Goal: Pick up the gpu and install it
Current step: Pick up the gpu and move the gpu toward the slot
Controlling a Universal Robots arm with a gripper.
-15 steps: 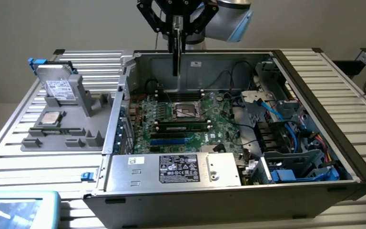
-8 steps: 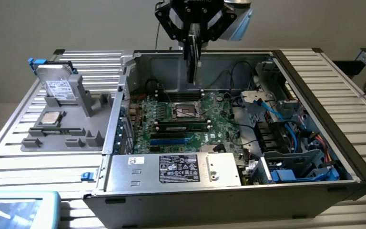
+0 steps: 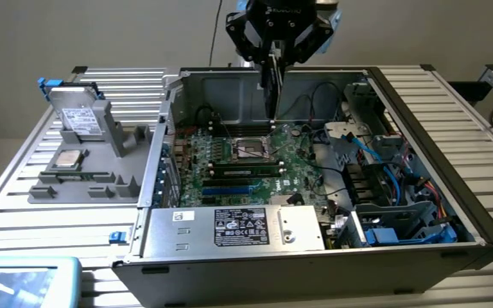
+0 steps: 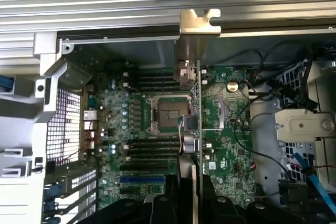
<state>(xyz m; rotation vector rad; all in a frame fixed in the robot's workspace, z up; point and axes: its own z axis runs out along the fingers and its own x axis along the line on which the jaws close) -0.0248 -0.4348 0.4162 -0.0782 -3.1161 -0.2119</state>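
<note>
Exterior view: gripper (image 3: pixel 274 61) is above the open PC case (image 3: pixel 418 128), toward its far wall. Claw is pinching the gpu (image 3: pixel 271 90), which hangs straight down from the fingers, edge-on to the camera (reads as a thin dark strip). The card's lower end is down inside the case over the far part of the motherboard (image 3: pixel 197 154), just behind the CPU socket (image 3: pixel 251 149). I can't tell whether that end touches the board. A RAM stick (image 3: pixel 246 171) sits in a slot nearer the camera, and the silver labelled power supply (image 3: pixel 229 228) is at the case's near wall. On the exterior view's left, a grey parts tray (image 3: pixel 84 189) sits on the slatted table (image 3: pixel 452 90), with a drive box (image 3: pixel 82 119) stood up in it and a CPU chip (image 3: pixel 67 158) lying flat.

Wrist view: looking down along the card. The gpu (image 4: pixel 198 108) is edge-on, clamped between the black fingers (image 4: pixel 184 182), green board face on one side. Its metal end bracket (image 4: pixel 199 22) is at the far end, level with the case wall (image 4: pixel 121 38). The card's edge runs just beside the CPU socket (image 4: pixel 168 115) over the motherboard (image 4: pixel 226 145). Blue slot (image 4: pixel 142 179) is well to one side, with nothing in it.
</note>
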